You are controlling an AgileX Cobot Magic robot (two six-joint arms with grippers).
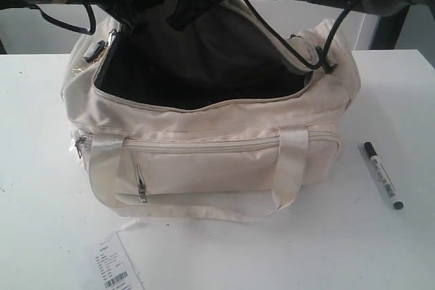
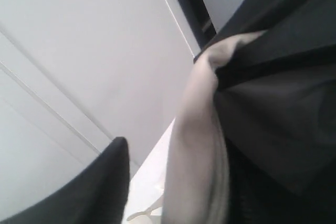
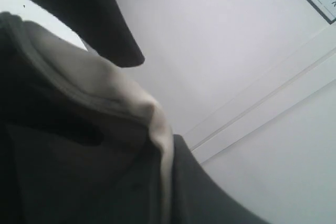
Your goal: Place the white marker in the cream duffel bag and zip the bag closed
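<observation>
The cream duffel bag (image 1: 204, 161) stands mid-table with its top zip open and dark lining showing. The white marker (image 1: 383, 176) lies on the table to the bag's right, black cap toward the back, with no gripper touching it. Both arms reach in from above to the bag's far rim, which is pulled upward. My right gripper (image 3: 169, 148) is shut on that cream rim (image 3: 157, 119). My left gripper (image 2: 173, 153) is shut.
A white paper barcode tag (image 1: 117, 266) lies on the table in front of the bag's left corner. The bag's front handle (image 1: 204, 210) droops onto the white table (image 1: 41, 222). A pale wall stands behind.
</observation>
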